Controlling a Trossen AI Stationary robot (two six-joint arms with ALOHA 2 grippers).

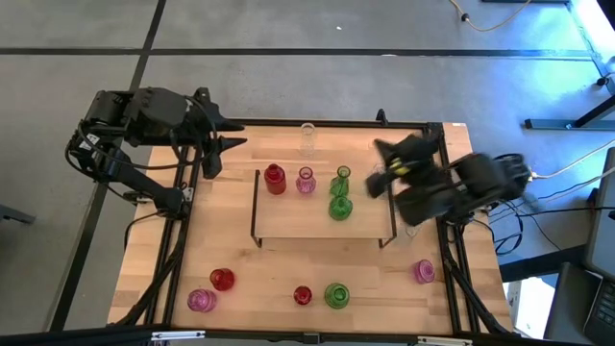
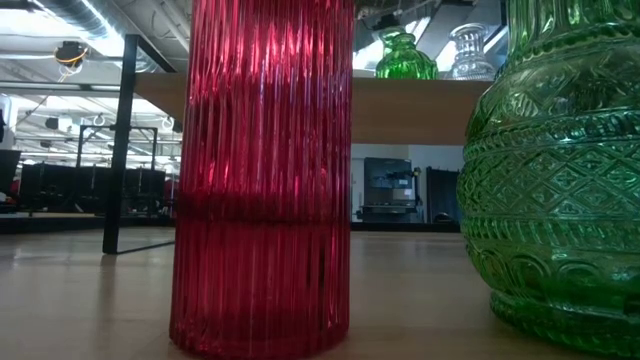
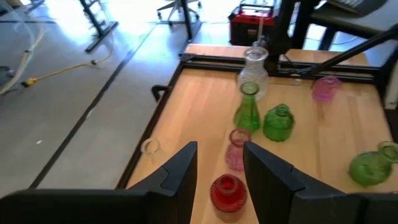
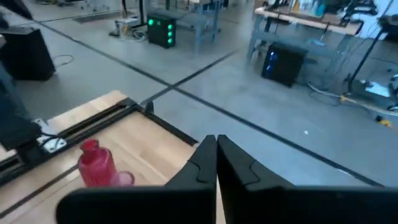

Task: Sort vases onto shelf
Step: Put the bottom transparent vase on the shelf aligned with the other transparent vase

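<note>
The light-wood shelf point(image 1: 298, 223) stands mid-table and carries a red vase point(image 1: 275, 179), a pink vase point(image 1: 306, 181), two green vases point(image 1: 341, 178) point(image 1: 339, 207) and a clear vase point(image 1: 377, 179) at its right end. One small clear vase point(image 1: 307, 135) stands on the table beyond the shelf. Near the table's front edge stand pink point(image 1: 201, 300), red point(image 1: 222, 279), red point(image 1: 303, 295), green point(image 1: 336, 295) and pink point(image 1: 424, 271) vases. My left gripper point(image 3: 219, 163) is open above the far-left corner, pointing toward the shelf. My right gripper point(image 4: 216, 140) is shut and empty above the shelf's right end.
In the low view a red ribbed vase point(image 2: 262, 170) and a green patterned vase point(image 2: 560, 170) stand right before the camera, with the shelf point(image 2: 420, 108) behind them. Black frame rails point(image 1: 183, 207) run along both table sides. Bare wood lies between the shelf and the front row.
</note>
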